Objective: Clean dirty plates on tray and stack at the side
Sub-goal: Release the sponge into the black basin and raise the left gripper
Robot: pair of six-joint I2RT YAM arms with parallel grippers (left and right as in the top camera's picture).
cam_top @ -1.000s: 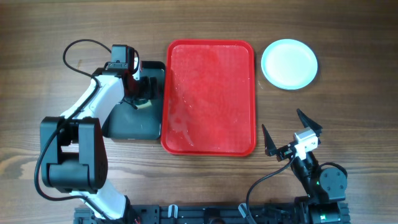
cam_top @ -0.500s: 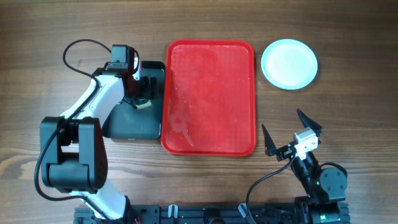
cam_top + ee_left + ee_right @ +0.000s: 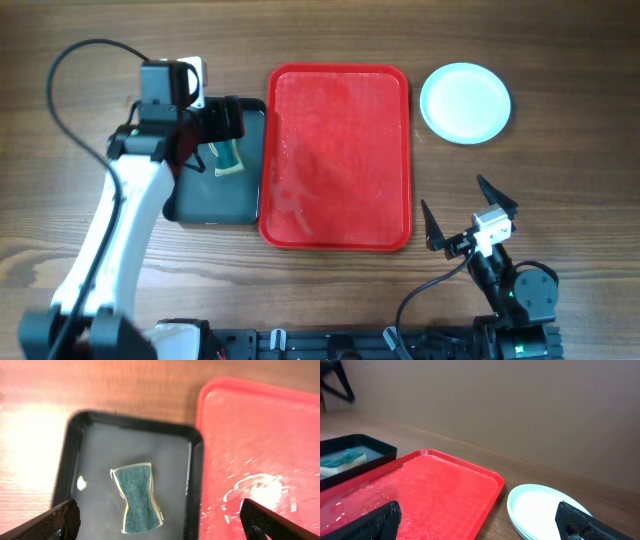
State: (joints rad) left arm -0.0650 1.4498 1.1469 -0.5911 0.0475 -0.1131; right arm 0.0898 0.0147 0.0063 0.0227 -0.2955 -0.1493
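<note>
Overhead view: left gripper (image 3: pixel 225 120) has lifted off the black tray (image 3: pixel 205 205) and the arm has swung outward. Jaws spread wide and empty. The sponge (image 3: pixel 137 497) lies flat on the black tray floor directly beneath and between the fingers, released, not touched. Just to this gripper's right, the tray (image 3: pixel 340 150) lies bare, showing only a wet sheen and droplets. No plate is left on it. Further right, the plates (image 3: pixel 465 102) sit stacked on the table well ahead of the right gripper (image 3: pixel 452 191), beyond the tray's far right corner. Right gripper unmoved, jaws fully apart, holding nothing. Reading: sponge put away, tray cleared, stack made, so the task looks finished or nearly so.
</note>
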